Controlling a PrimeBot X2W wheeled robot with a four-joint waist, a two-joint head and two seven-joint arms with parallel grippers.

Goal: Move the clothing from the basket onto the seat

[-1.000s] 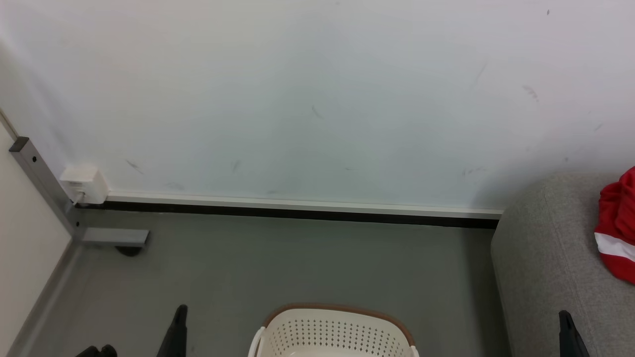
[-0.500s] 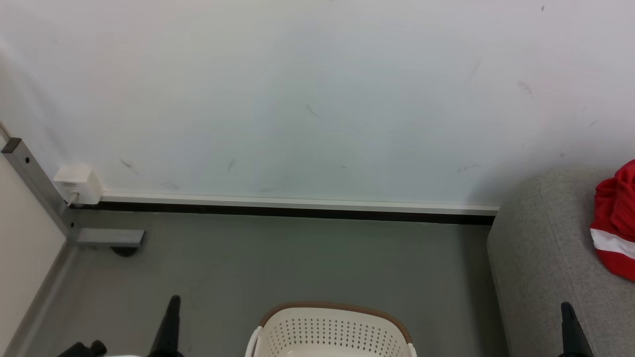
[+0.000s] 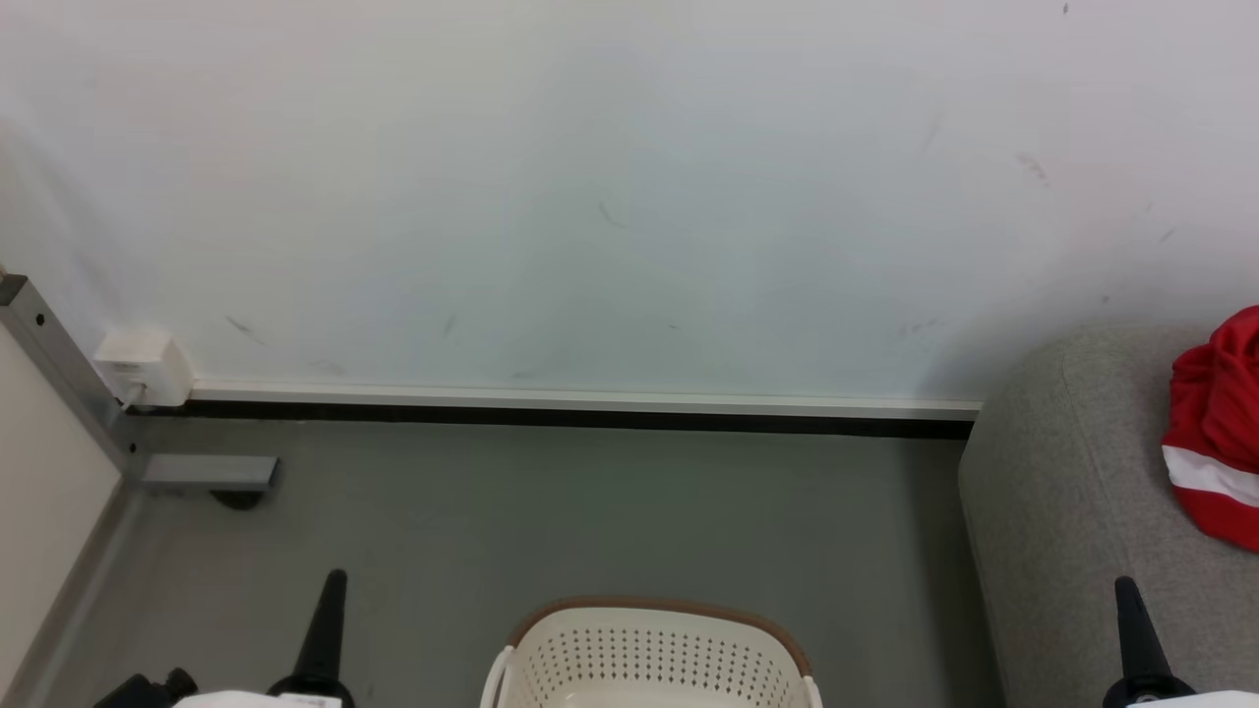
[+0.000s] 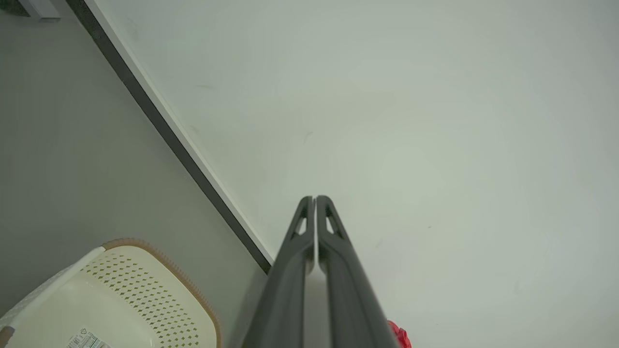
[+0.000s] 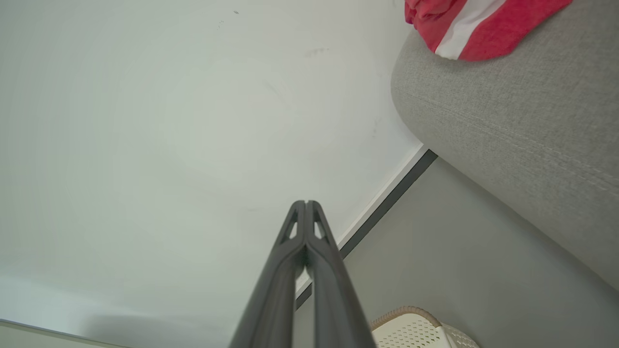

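The clothing (image 3: 1215,442) is seen lying on the seat (image 3: 1072,511), ahead and right of the right gripper (image 5: 306,203) (the nearer of 2). It and the left gripper (image 4: 314,198) are pressed together, holding nothing. The basket (image 3: 654,654), between both, appears empty, though its floor is partly hidden.

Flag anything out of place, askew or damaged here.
Nothing serious. The red garment lies bunched on the sofa rather than flat, and the white wall carries a few faint scuff marks. The basket stands upright on the floor.
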